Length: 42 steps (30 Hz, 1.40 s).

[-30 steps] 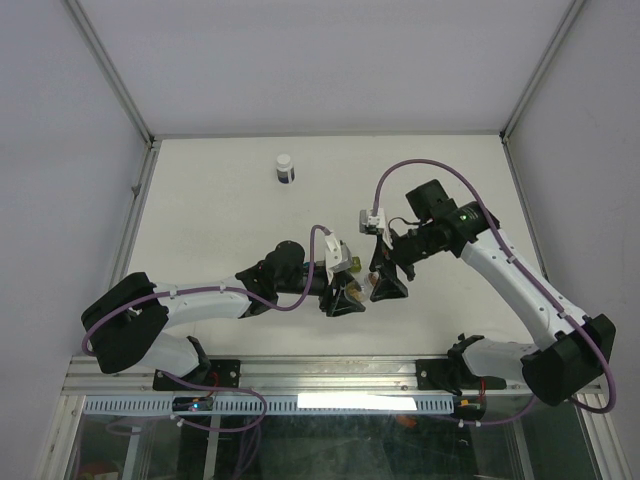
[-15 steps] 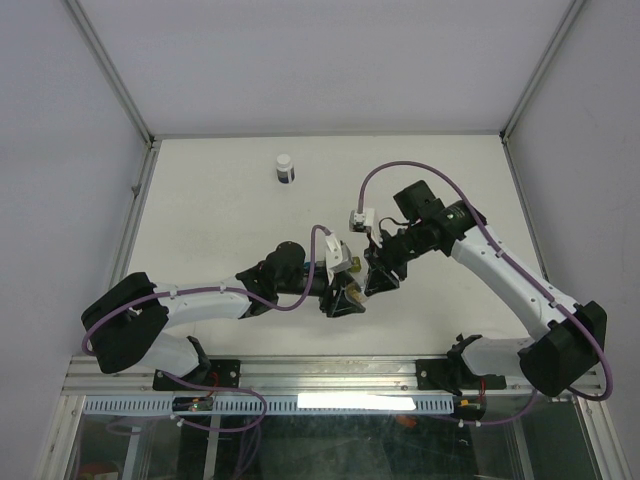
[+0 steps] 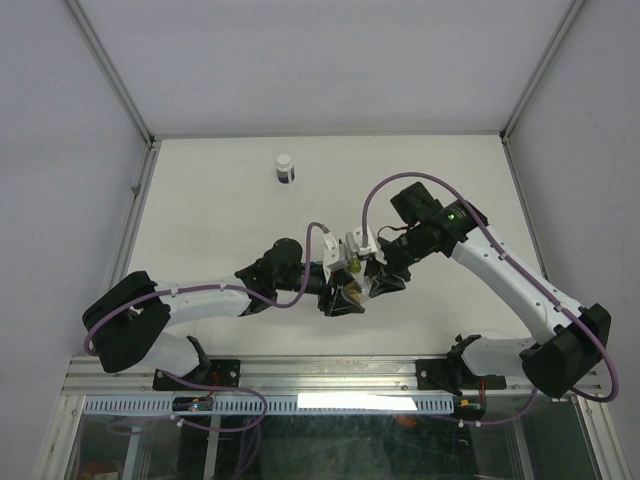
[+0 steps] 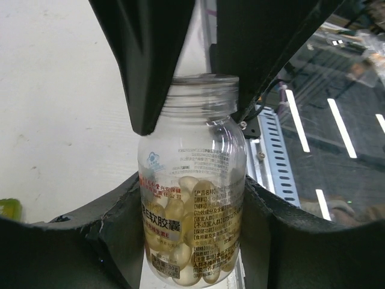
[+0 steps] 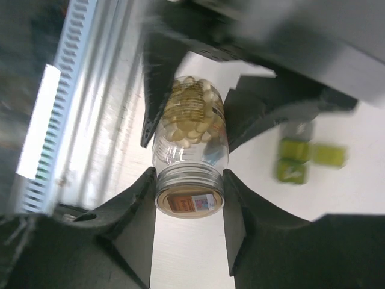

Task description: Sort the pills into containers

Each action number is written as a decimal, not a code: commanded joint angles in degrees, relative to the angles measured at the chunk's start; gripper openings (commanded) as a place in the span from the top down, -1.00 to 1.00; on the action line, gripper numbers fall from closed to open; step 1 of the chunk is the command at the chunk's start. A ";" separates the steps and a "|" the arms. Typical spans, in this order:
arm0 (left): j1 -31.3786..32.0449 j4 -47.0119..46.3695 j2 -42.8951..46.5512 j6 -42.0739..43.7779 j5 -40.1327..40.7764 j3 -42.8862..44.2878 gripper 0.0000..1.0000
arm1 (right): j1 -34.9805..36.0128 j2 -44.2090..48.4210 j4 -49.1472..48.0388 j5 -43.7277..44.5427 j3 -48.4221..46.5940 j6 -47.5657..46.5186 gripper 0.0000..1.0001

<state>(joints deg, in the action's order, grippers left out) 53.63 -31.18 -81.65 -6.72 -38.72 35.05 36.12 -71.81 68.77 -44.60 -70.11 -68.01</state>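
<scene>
A clear pill bottle (image 4: pixel 191 180) holds several pale cream pills (image 4: pixel 180 211). My left gripper (image 4: pixel 191 201) is shut on the bottle's body and holds it well above the table. My right gripper (image 5: pixel 189 183) is shut on the bottle's cap (image 5: pixel 189 195); its black fingers (image 4: pixel 150 66) flank the neck in the left wrist view. The pills (image 5: pixel 189 114) show through the glass in the right wrist view. In the top view the two grippers meet, the left (image 3: pixel 343 297) beside the right (image 3: pixel 383 280). The containers show only as blurred yellow-green cubes (image 5: pixel 295 159) on the table beside the bottle.
A white-capped dark bottle (image 3: pixel 285 168) stands at the back of the white table (image 3: pixel 200 210). The table's metal front rail (image 3: pixel 340 372) runs just below the grippers. Grey walls close in the left, right and back sides.
The right arm has turned its wrist beside the left gripper and now grips the bottle's cap. The left arm has held still with the bottle.
</scene>
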 commanded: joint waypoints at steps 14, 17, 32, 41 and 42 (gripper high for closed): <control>-1.68 -4.61 0.84 -0.22 -1.43 0.28 1.00 | -1.93 3.56 -10.73 -3.66 -3.21 18.13 -0.74; -0.81 -3.96 2.69 0.70 3.89 -0.25 1.00 | -3.26 2.93 -9.79 -3.32 -3.64 27.22 -0.80; 1.22 -3.03 4.09 1.97 10.69 -0.50 1.00 | -3.95 -1.75 -7.78 -1.36 -2.42 38.15 -0.30; 1.22 -2.70 4.30 2.33 10.20 -0.91 1.00 | -4.09 -2.21 -5.02 -1.11 -4.69 35.87 -0.13; 1.24 -2.67 4.38 2.32 10.12 -0.94 1.00 | -4.23 -2.15 -4.89 -1.11 -4.84 35.70 -0.13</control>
<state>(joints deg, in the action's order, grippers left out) 54.43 -31.35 -79.59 -5.52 -28.80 34.68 32.18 -74.70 62.54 -44.29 -71.33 -31.64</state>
